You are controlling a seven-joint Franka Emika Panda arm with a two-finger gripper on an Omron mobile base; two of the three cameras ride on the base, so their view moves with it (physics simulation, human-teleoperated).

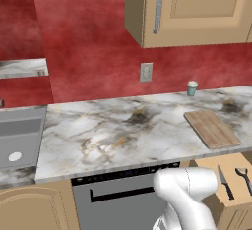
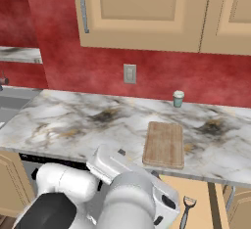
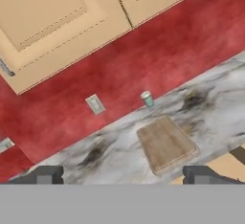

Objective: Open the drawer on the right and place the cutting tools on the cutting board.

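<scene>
Two cutting tools lie side by side in the open drawer (image 1: 231, 185) at the near right, below the tabletop (image 1: 123, 130) edge: a black-handled knife (image 1: 225, 181) on the left and a round-headed tool (image 1: 244, 177) just right of it. Both run near to far. The knife's blade lies at the far end, handle toward the robot; the other tool's metal head also lies far. The fingers (image 3: 123, 174) stand spread wide and empty, aimed over the tabletop, not at the drawer. My judgement: picking up the first tool comes next, so the hand should tip down over the drawer, turn its spread across the knife's handle, and close there, clear of the neighbouring tool. The cutting board (image 1: 212, 128) lies bare on the tabletop just beyond the drawer, long axis running near to far. A small cup (image 1: 192, 88) stands farther back by the wall.
</scene>
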